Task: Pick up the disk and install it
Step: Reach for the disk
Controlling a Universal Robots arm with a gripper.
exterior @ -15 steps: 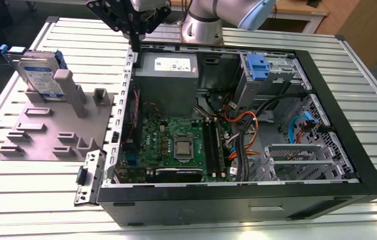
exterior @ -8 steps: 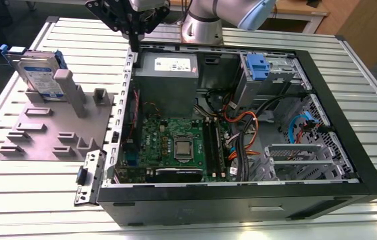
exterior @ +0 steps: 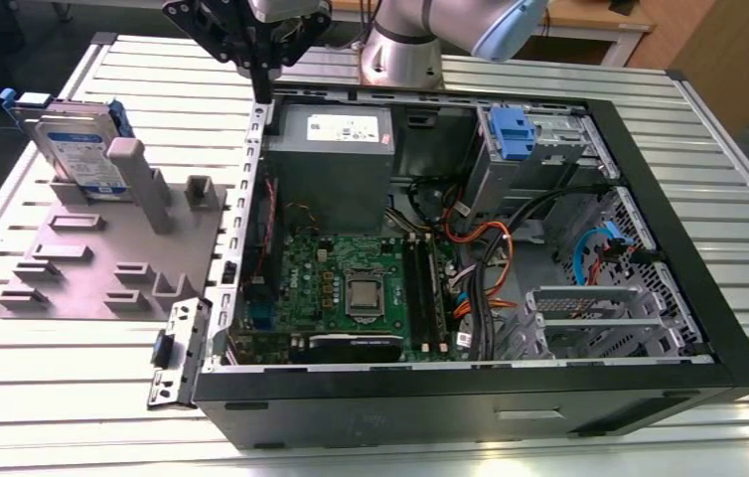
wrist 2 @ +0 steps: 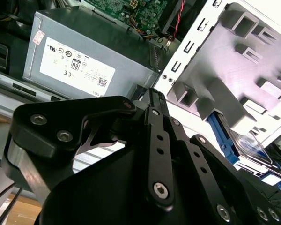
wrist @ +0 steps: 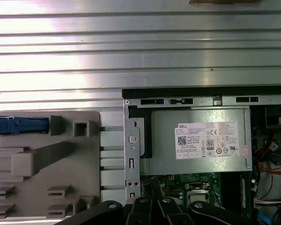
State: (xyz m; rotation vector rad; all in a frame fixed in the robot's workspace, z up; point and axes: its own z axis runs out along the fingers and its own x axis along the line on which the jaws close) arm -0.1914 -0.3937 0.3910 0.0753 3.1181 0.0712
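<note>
Disk (exterior: 76, 149) upright on edge in a slot of grey fixture (exterior: 96, 268), at the exterior view's left, outside the open computer case (exterior: 481, 397). White-and-blue label visible, blue rails along the edges. Propped by fixture posts, not touched by the claw. Seen edge-on in first wrist view: disk (wrist: 18, 125) as a blue strip at the fixture (wrist: 37, 187) corner. Partly hidden behind fixture blocks in second wrist view: disk (wrist 2: 250, 143).

Gripper (exterior: 263, 94) hanging over the case's side wall, near the grey power supply (exterior: 332, 149), well apart from the disk. Fingers pressed together, nothing pinched between them. Same in second wrist view: gripper (wrist 2: 152, 93) links converging to a point above power supply (wrist 2: 84, 61).

Case lying on its side on slatted metal table (exterior: 83, 397), motherboard (exterior: 348, 288) facing up.
</note>
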